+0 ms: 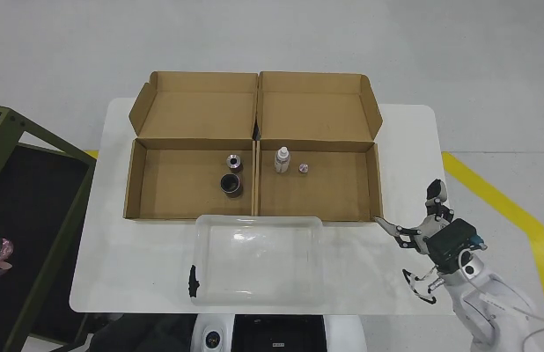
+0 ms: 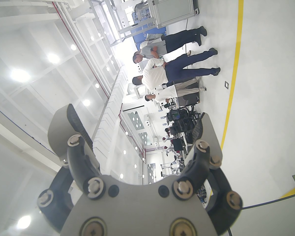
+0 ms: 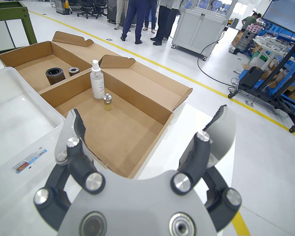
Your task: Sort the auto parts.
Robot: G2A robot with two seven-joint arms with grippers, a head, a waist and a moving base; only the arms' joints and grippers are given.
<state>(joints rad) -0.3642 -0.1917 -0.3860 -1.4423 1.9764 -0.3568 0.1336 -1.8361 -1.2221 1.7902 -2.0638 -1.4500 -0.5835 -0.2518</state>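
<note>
on the white table [image 1: 404, 141], two open cardboard boxes side by side, walls touching, flaps folded back on the far side. in the left box [image 1: 166, 187], close to the wall shared with its neighbour: a small metal cylinder [image 1: 231, 161] toward the back and a larger dark cylinder [image 1: 231, 184] just in front of it, both upright, near each other but apart. in the right box [image 1: 342, 189], close to that same dividing wall: a white spray bottle [image 1: 282, 160], upright, and a small vial [image 1: 302, 166] with a metal cap just beside it. in front of both boxes, at the table's near edge, a clear plastic bin [image 1: 199, 251], its long side running along the boxes' front walls.

right gripper [image 1: 400, 253] above the table's right part, just by the right box's near outer corner, aimed across the boxes. fingers [image 3: 66, 128] spread wide apart, empty. seen from its wrist: spray bottle and vial ahead in the nearer box, the two cylinders farther off beyond the divider, the bin's corner off to one side.

left gripper [image 2: 136, 114] turned away from the table, toward the hall's ceiling lights and pale floor. fingers likewise apart, clamped on nothing.

left of the table, a green cart [image 1: 25, 176]; on the floor to the right, a yellow line [image 1: 501, 202].
</note>
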